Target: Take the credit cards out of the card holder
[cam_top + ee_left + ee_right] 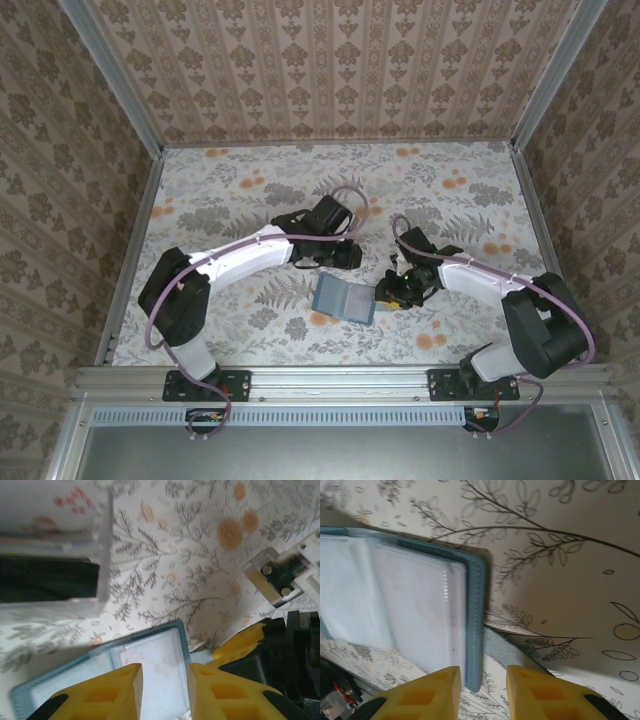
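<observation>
— From above, where is it?
— The small teal-blue folding card holder (345, 298) lies open on the floral-patterned table (230, 200), between the tips of the white left arm (250, 250) and right arm (475, 275).
— Left wrist?
— The left gripper (165, 672) is over a pale panel of the holder, yellow fingers parted and clamping nothing. A clear plastic tray (102, 545) sits beyond.
— Right wrist?
— The right gripper (484, 676) straddles the holder's stitched teal edge, jaws apart, beside its grey strap tab (506, 652).
</observation>
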